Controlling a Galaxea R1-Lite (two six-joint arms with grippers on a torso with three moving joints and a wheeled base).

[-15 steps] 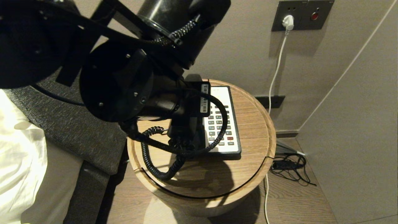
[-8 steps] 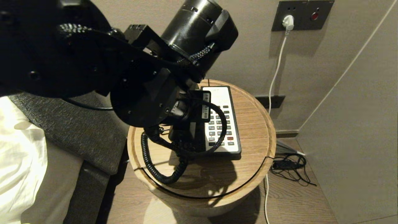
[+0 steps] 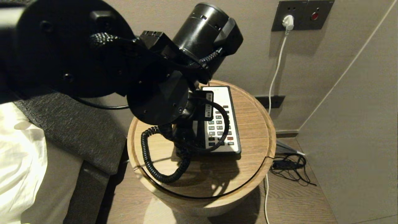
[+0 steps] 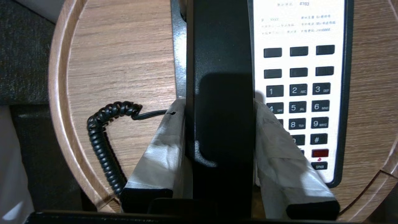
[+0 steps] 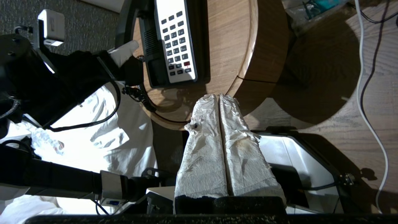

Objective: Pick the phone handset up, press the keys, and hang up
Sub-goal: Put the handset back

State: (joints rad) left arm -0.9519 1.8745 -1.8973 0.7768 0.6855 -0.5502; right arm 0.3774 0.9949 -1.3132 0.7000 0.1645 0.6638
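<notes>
Handset (image 4: pixel 219 93) first: we see the long black receiver clamped between the two white-wrapped fingers (image 4: pixel 161 149) of our left gripper (image 4: pixel 219 102), one pad on each flank of its straight middle. It lies lengthwise over the left side of the phone base (image 4: pixel 300 28), beside the keypad; we cannot tell whether it rests in the cradle or hangs just above it.

Going left to right in the head view, white bedding (image 3: pixel 18 161) and a dark grey upholstered edge (image 3: pixel 77 133) fill the left. Next our left arm (image 3: pixel 155 96) reaches down over the round wooden side table (image 3: pixel 248 174), hiding most of the handset and the gripper itself. The black coiled cord (image 3: pixel 146 155) loops from under the wrist across the tabletop towards its near edge and back up to the receiver's near end. To the right of the arm the white keypad panel (image 3: pixel 220 124) of the base shows, with rows of dark keys and one red key (image 3: pixel 230 138) low down. Further right, a white cable (image 3: pixel 275 74) drops from a plug (image 3: pixel 288 21) in the dark wall plate (image 3: pixel 303 14), and a tangle of black wire (image 3: pixel 290 169) lies on the wood floor beside the table.

Our right gripper (image 5: pixel 219 96) hovers off the table's near rim, well apart from the phone, its wrapped fingers pressed together with nothing between them.
</notes>
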